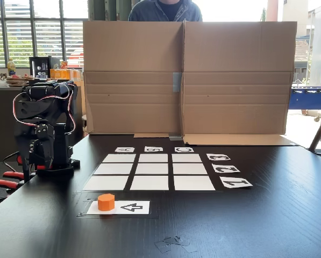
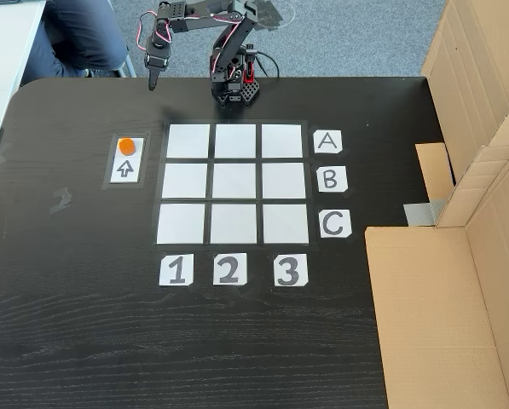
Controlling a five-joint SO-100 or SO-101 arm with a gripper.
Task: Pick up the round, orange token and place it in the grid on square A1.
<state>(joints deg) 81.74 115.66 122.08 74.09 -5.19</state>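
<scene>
Your gripper [image 2: 153, 83] hangs tip-down just inside the table's far edge in a fixed view, well apart from every task item and carrying nothing; you cannot tell from either picture whether its jaws are parted or closed. In a fixed view the folded arm [image 1: 42, 129] sits at the left side of the black table [image 1: 268, 226]. You find the token [image 2: 127, 145] standing upright on the end of the white arrow card [image 2: 125, 168], opposite the arrow's tail, just beside the grid [image 2: 234, 183] but outside it. Locate square A1 [image 2: 188, 141] as the grid corner nearest the card, in the row marked by label A [image 2: 327, 141] and the column marked by label 1 [image 2: 176, 270]; it is bare white. A cardboard screen [image 1: 187, 80] stands along the table's far side in a fixed view, with a person [image 1: 165, 9] behind it.
</scene>
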